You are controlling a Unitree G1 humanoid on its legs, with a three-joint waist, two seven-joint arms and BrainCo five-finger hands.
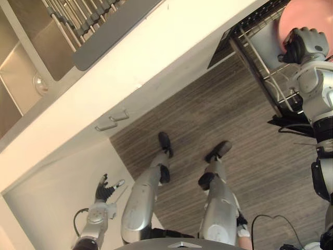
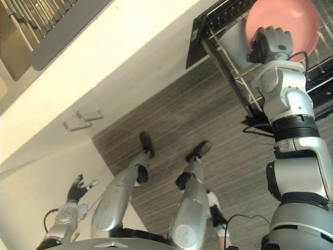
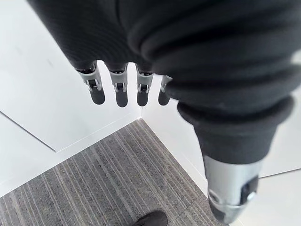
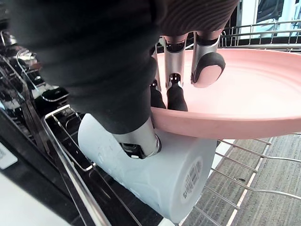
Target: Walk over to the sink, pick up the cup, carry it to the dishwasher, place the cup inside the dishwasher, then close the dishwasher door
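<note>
Pink plate [image 2: 296, 21]: round, shallow, plain, with a raised rim. Counter [image 1: 156, 52]: cream-white top, running diagonally across the head views. Grey tray [image 1: 114, 26] lies on the counter, with a row of metal rods [image 1: 78, 18] just beside it. White cabinet front [image 1: 62, 172] below the counter edge carries two metal bar handles [image 1: 106, 126], side by side. Floor [image 1: 218, 104]: grey striped planks.

The 2 arms were silver-grey, with smooth rounded metal shells. The right arm [image 2: 289, 99] had black bands between its segments, 1 of them a wide ring above a broader silver casing. A dark ribbed cover in thick folds wrapped the left hand [image 3: 188, 56] and the right hand [image 4: 94, 56]. The left hand's fingers [image 3: 98, 92] were silver with dark rounded tips. Its thumb [image 3: 229, 188] was a silver cylinder with a black inset.
</note>
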